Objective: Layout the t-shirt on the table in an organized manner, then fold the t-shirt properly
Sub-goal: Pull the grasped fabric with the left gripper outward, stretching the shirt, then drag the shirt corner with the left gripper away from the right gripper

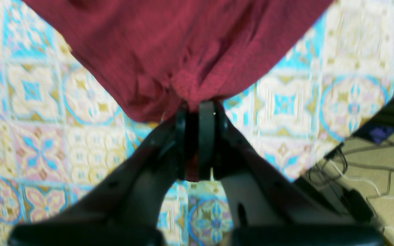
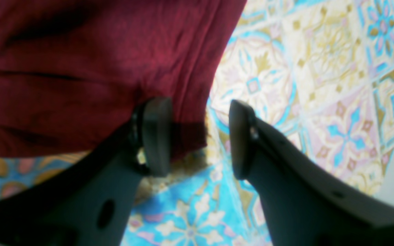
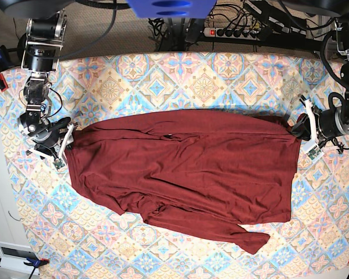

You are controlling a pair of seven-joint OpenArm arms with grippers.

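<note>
T-shirt (image 3: 186, 171) edges cropped in wrist views; left claw (image 1: 197, 109) hides pinched corner

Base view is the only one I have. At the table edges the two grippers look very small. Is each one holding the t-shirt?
Observer: The left gripper is shut on a bunched corner of the t-shirt; the left wrist view shows cloth pinched between its fingers.
Operator: And the right one?
Observer: The right gripper is open. In its wrist view one finger lies against the shirt's edge, the other stands over the bare table.
Operator: Is cloth between those fingers?
Observer: Only a narrow strip of the edge; nothing is clamped.
</note>
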